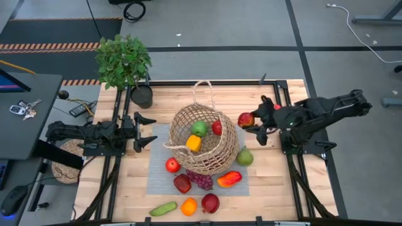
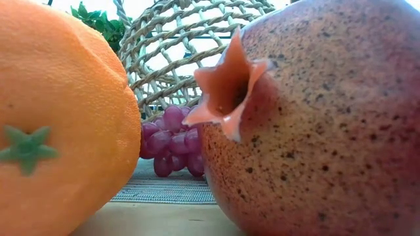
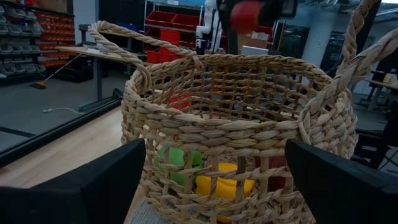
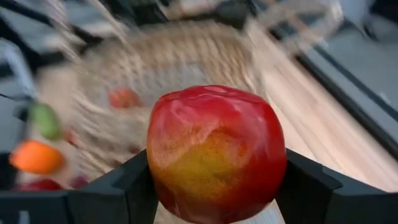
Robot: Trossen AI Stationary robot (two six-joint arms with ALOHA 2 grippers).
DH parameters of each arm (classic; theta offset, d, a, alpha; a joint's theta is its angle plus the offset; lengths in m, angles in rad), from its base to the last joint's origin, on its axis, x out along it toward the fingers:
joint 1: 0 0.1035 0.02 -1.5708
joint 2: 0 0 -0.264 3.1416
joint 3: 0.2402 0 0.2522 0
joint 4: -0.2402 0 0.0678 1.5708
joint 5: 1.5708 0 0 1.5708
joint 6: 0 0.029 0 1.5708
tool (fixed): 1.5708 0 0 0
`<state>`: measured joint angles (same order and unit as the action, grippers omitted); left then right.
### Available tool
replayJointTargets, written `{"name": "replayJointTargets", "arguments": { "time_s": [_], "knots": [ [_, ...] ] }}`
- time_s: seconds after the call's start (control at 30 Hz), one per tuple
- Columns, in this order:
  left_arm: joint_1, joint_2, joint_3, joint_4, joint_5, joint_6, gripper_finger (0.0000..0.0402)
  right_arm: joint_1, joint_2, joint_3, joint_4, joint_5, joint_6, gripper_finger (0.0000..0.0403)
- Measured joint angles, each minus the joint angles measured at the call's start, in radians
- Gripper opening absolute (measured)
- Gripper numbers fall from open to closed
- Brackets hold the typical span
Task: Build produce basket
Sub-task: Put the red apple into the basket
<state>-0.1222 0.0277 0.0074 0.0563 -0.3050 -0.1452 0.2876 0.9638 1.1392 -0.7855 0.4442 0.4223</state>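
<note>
High view, basket point(image 1: 204, 141): I see green, yellow and red produce point(image 1: 199, 129) inside.
Right gripper point(image 1: 250, 120): clamps a red apple point(image 1: 245, 119) just right of the basket.
Left gripper point(image 1: 147, 131): fingers spread wide, holding nothing, left of the basket.

no legible text, label, brand, number or sign appears in any view. the shelving bins in the room behind the table are too blurred to show any markings.
</note>
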Motion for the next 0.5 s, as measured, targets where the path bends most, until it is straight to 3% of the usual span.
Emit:
{"name": "replayJointTargets", "arguments": {
  "time_s": [0.3,0.5],
  "knots": [
    [0.0,0.0,0.0,0.0,0.0,0.0,0.0392,0.003,0.0,0.087,0.24,-0.028,-0.128,0.0263],
    [0.0,0.0,0.0,0.0,0.0,0.0,0.0392,0.003,0.0,0.087,0.247,-0.045,-0.302,0.0264]
  ]
}}
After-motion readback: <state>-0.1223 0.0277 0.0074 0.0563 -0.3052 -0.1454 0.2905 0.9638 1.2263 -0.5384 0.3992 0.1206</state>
